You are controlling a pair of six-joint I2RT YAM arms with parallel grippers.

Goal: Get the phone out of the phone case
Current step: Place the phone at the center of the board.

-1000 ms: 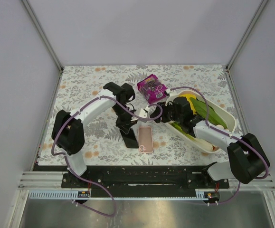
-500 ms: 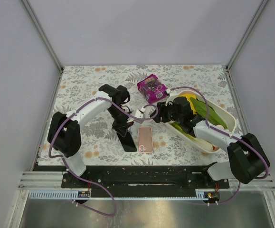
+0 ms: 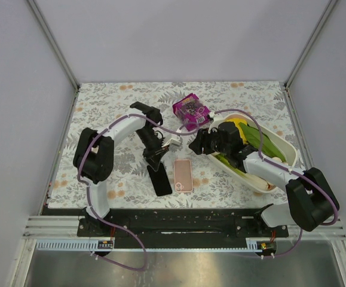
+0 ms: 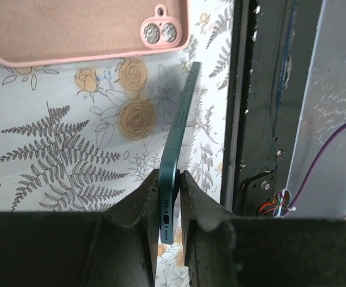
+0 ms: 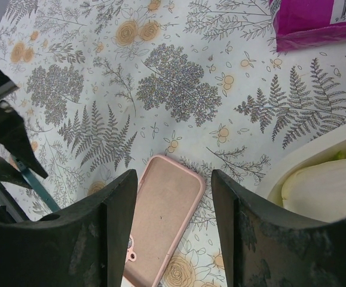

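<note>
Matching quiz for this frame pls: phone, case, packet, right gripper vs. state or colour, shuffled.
1 phone
2 case
3 packet
4 right gripper

A purple
B open, over the case
C empty, flat on the table
D clamped edge-on in the left gripper

Pairs: 1-D, 2-C, 3-A, 4-B

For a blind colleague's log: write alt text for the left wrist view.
The left gripper clamps a dark teal phone edge-on by its port end. The empty pink case lies flat on the floral table at upper left, apart from the phone.
</note>
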